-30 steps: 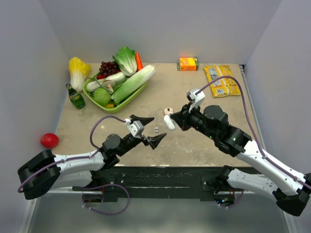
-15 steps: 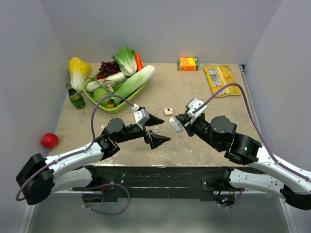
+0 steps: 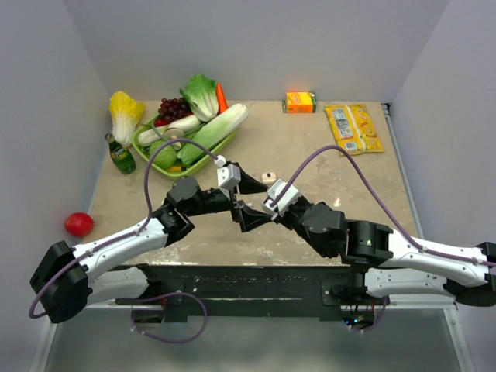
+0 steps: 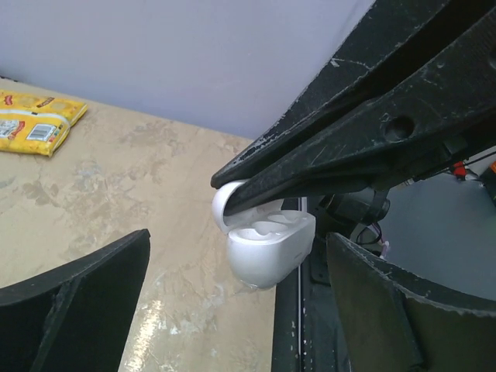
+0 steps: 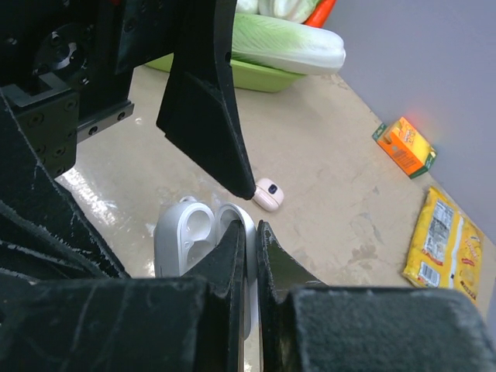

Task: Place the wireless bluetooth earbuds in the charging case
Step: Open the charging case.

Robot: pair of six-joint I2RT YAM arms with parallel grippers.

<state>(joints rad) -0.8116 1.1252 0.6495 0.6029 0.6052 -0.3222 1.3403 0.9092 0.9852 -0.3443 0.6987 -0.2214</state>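
My right gripper (image 5: pixel 250 240) is clamped shut on the charging case (image 4: pixel 267 246), which I hold off the counter (image 3: pixel 333 194), a little in from the middle of the near edge. The case is open. From the left wrist the lid curves up between my right fingers (image 4: pixel 364 147) while the body hangs below them, its moulded wells facing up. From the right wrist the two halves lie spread side by side, with my fingers pinching the edge of one half. My left gripper (image 3: pixel 256 203) is spread wide and grips nothing; it points at the case from the left-edge side, so the case sits between its two fingers without either one touching it. One left finger (image 5: pixel 205 101) is level with the open case, on its far side. A small closed box, pinkish white with a dark spot, lies alone on the counter near its middle, toward the far edge from the case and apart from both grippers. A green tray (image 3: pixel 188 170) of vegetables fills the far left corner, an orange carton (image 3: pixel 300 101) stands at the far edge, and a yellow packet (image 3: pixel 353 129) lies in the far right corner.
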